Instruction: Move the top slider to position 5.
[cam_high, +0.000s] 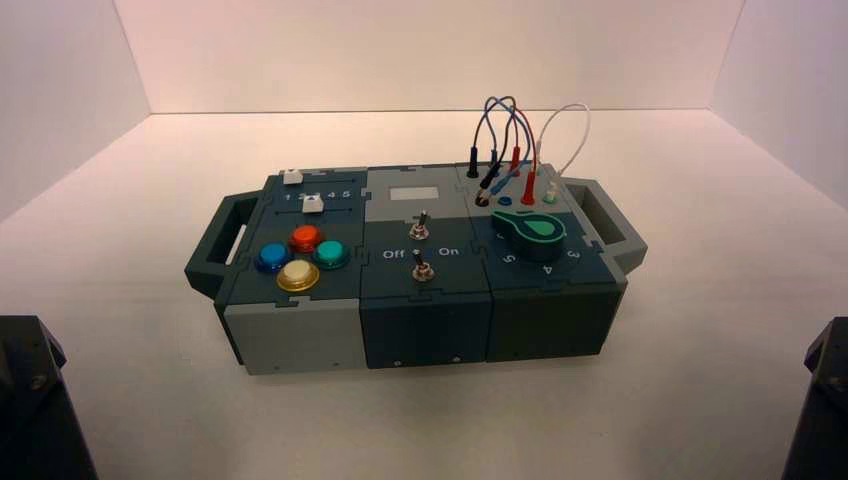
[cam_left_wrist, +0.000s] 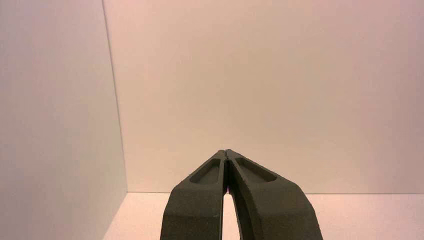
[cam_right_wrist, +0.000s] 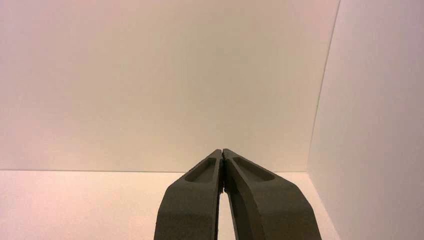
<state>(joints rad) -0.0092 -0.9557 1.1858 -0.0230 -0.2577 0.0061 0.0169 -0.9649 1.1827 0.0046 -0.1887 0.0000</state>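
High view shows the top slider's (cam_high: 293, 177) track running left to right.

The box (cam_high: 425, 320) bears "4 5" between its slider tracks, "Off" and "On" around its toggle switches (cam_high: 421, 250).

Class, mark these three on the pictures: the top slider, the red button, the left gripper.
Top slider (cam_high: 293, 177): high view, on its white knob.
Red button (cam_high: 306, 236): high view, on its cap.
Left gripper (cam_left_wrist: 225, 151): left wrist view, at its fingertips.
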